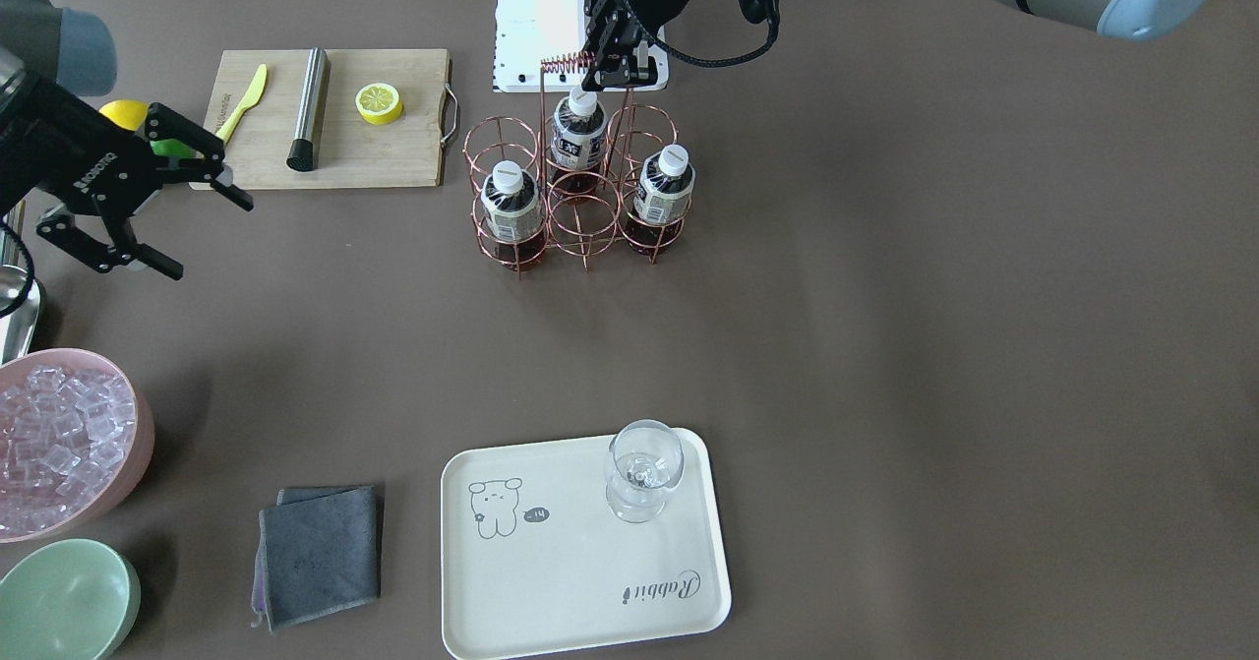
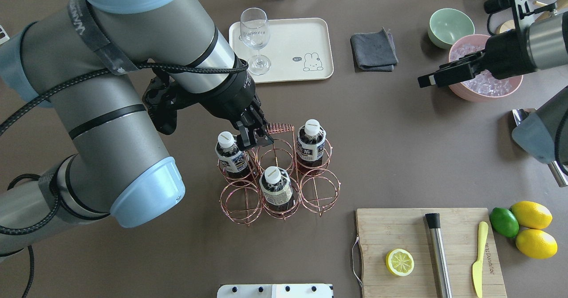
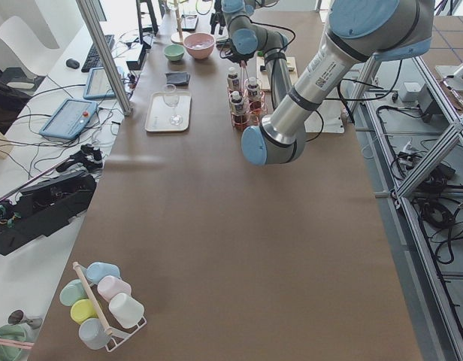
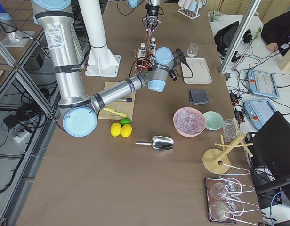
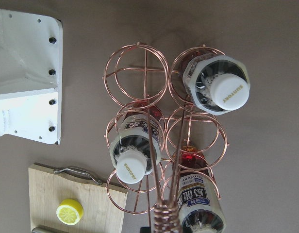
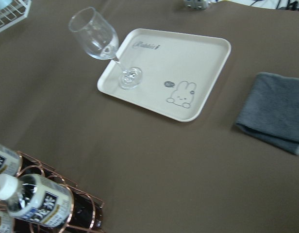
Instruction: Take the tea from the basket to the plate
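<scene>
While the left claw (image 2: 254,138) is closed on the basket's (image 2: 317,191) coiled handle (image 2: 279,128), it may tip the tea (image 2: 230,156); the right claw (image 1: 207,237) gapes.

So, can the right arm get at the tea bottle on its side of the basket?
Probably yes. The right gripper is open, nothing stands between it and that tea bottle, and the cap clears the basket rings. The left gripper is at the far end of the handle.
</scene>
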Controlling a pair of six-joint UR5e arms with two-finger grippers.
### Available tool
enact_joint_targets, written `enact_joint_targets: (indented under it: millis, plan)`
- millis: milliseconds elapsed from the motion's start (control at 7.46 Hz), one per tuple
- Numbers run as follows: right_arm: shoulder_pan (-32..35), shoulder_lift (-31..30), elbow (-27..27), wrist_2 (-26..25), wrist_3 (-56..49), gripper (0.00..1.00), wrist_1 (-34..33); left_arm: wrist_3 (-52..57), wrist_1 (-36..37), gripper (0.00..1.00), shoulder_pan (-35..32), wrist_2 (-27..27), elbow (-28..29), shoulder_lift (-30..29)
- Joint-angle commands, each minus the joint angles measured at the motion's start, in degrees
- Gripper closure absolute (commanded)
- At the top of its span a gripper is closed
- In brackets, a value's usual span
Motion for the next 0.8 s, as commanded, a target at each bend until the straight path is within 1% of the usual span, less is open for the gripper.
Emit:
enact_joint_targets:
  millis: [0,134,268,402,536,670]
  plan:
    - [-12.20,2.99,2.61,-9.94,12.96,0.00,12.12,0.00,0.00,1.00,0.00,0.07,0.00,0.13]
    - [-17.29,3.70,5.76,-15.47,13.08,0.00,11.87,0.00,0.00,1.00,0.00,0.07,0.00,0.31]
    - [-22.48,3.62,8.05,-23.62,13.08,0.00,11.35,0.09,0.00,1.00,0.00,0.16,0.09,0.40]
    - [-26.36,3.54,7.99,-31.01,11.60,0.00,11.17,0.09,0.00,1.00,0.00,0.25,0.09,0.49]
    - [-30.40,3.01,8.16,-37.87,6.88,0.00,10.99,0.17,0.00,1.00,0.00,0.33,0.09,0.49]
    - [-33.40,2.66,8.25,-43.42,1.27,0.00,10.99,0.18,0.00,1.00,0.00,0.42,0.09,0.49]
